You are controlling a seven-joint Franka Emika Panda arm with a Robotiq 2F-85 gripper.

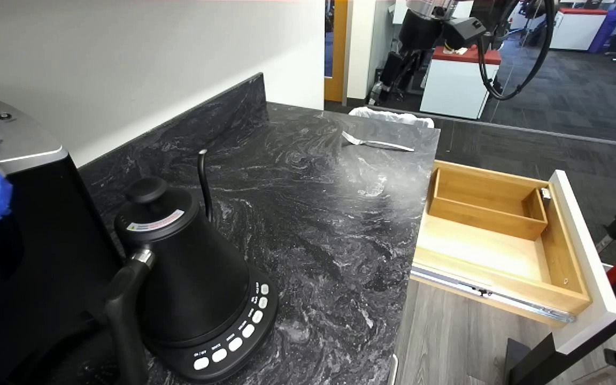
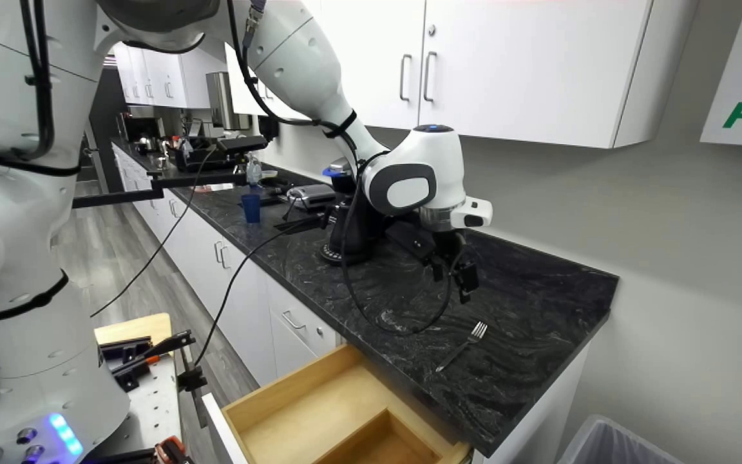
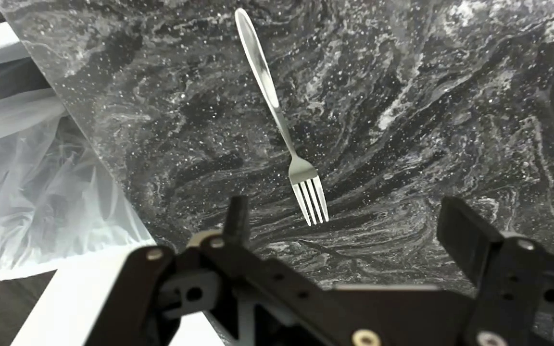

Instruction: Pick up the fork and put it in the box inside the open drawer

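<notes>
A silver fork [image 1: 385, 144] lies on the dark marbled counter near its end, also in an exterior view [image 2: 456, 353] and the wrist view [image 3: 271, 93]. My gripper [image 3: 342, 206] is open and empty above the counter. In the wrist view the fork's tines point toward the space between the fingers, with the handle running away. The gripper also shows in both exterior views [image 1: 380, 91] [image 2: 455, 287], raised above the counter and apart from the fork. The open drawer [image 1: 586, 262] [image 2: 313, 409] holds the pale wooden box [image 1: 487, 218] [image 2: 413, 441] along one side; no contents show in the box.
A black kettle [image 1: 190, 278] stands on the counter beside a coffee machine [image 1: 40, 224]. A lined waste bin [image 2: 609, 444] stands beyond the counter's end, also in the wrist view [image 3: 51, 192]. White wall cabinets [image 2: 519, 64] hang above. A cable loops near the gripper.
</notes>
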